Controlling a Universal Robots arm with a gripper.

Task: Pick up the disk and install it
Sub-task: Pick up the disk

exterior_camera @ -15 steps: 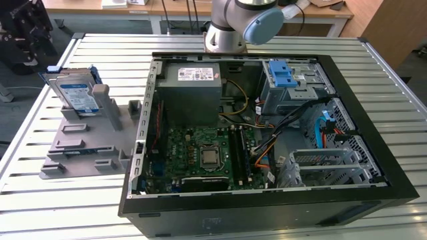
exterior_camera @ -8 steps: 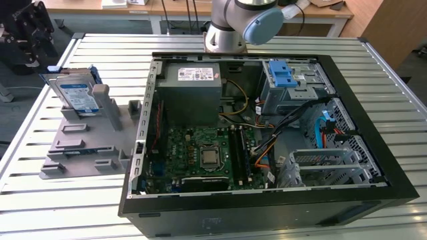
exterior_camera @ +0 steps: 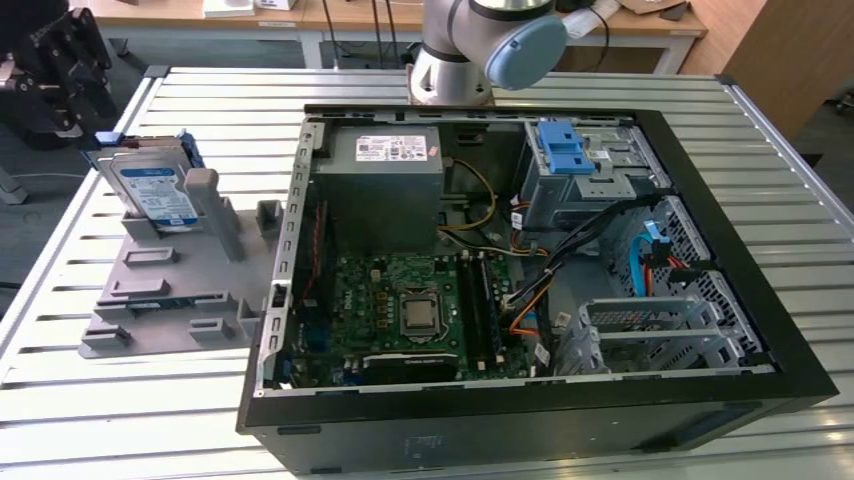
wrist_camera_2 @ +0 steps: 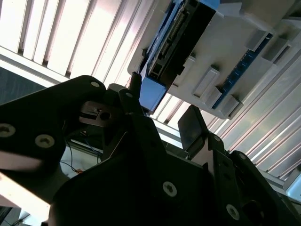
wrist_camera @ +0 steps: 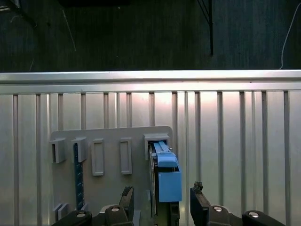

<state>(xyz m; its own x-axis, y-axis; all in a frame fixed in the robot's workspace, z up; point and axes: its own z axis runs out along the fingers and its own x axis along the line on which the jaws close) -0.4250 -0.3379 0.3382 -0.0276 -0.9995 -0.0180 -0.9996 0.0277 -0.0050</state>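
Gripper [wrist_camera: 162, 201]: jaws open, straddling the disk [wrist_camera: 168, 181], upright in its grey stand [wrist_camera: 110, 136]. Step judged: pickup; disk not yet gripped.

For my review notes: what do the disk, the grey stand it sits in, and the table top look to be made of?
The disk: silvery, likely metal body under a paper-like label; blue frame probably plastic, matte. The grey stand: likely plastic, perhaps printed; uniform dull grey, blocky slots. The table top: ribbed metal, probably aluminium; bright reflective slats.
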